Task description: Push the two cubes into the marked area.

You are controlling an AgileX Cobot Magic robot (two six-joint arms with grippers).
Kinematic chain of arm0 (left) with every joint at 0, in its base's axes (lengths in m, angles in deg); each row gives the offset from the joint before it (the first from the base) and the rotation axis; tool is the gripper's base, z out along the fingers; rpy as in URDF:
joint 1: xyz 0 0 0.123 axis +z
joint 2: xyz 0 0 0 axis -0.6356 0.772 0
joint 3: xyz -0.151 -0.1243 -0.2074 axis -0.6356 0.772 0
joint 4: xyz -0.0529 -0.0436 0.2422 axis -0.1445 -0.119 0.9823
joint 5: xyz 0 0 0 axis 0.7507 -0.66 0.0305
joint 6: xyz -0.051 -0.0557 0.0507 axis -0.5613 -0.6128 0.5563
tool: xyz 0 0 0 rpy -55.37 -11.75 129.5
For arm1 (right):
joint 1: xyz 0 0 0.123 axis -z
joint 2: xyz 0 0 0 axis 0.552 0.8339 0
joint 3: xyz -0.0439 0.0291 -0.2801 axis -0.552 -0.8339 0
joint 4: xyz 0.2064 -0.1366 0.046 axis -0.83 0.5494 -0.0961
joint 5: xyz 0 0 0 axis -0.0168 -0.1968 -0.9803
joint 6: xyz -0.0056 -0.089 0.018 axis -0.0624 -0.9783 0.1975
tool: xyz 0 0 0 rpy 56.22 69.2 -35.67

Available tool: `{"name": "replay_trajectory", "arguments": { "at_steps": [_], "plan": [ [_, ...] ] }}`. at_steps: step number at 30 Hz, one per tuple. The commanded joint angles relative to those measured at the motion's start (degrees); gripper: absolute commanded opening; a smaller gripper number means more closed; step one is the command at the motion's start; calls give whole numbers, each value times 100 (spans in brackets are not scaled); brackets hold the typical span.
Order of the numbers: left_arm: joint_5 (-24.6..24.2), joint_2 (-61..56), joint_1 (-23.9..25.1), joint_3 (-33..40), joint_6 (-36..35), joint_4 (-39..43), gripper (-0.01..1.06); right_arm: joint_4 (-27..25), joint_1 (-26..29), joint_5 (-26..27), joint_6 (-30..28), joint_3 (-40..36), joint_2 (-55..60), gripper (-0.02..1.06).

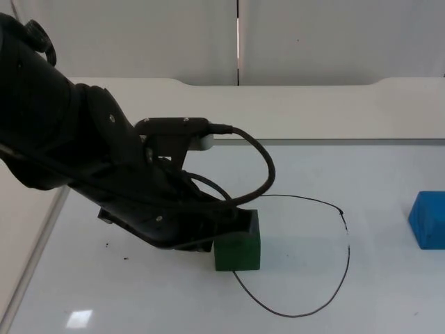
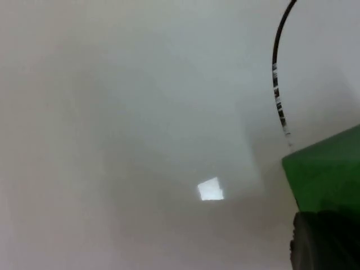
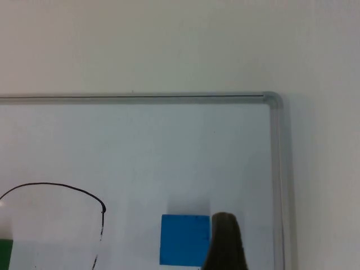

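Observation:
A green cube (image 1: pixel 238 245) sits on the left edge of the marked area (image 1: pixel 345 243), a black loop drawn on the whiteboard. My left gripper (image 1: pixel 217 240) is low on the board, tucked under its own arm and against the cube's left side. The left wrist view shows the green cube (image 2: pixel 326 171) right in front of the left gripper (image 2: pixel 323 242), with the loop's line (image 2: pixel 275 73) beyond it. A blue cube (image 1: pixel 427 219) lies outside the loop, far to the right. In the right wrist view my right gripper (image 3: pixel 225 244) hovers next to the blue cube (image 3: pixel 183 239).
The whiteboard's metal frame (image 3: pixel 275 169) runs close to the blue cube, with its corner (image 3: pixel 270 100) further off. The board's left frame (image 1: pixel 35 257) passes under the left arm. A white ledge (image 1: pixel 313 111) and the grey wall close the back.

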Motion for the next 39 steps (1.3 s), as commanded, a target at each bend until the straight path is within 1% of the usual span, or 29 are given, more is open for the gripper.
{"name": "replay_trajectory", "arguments": {
  "at_steps": [1, 8, 11, 16, 29, 39],
  "plan": [
    [33, -3, -40, -3, 11, -97, 0, -31, -26, 15, -83, 42, -13, 56],
    [56, 9, -82, -3, 11, -105, 0, -31, -26, 15, -83, 42, -13, 56],
    [160, 9, -158, -3, 11, -105, 0, -31, -26, 15, -83, 42, -13, 56],
    [197, 9, -257, -3, 11, -105, 0, -31, -26, 6, -83, 42, -13, 56],
    [196, 9, -296, -3, 11, -109, 0, -31, -26, 2, -83, 42, -13, 56],
    [362, 9, -307, -15, 11, -109, 0, -31, -26, 2, -83, 42, -13, 56]
  ]
}}
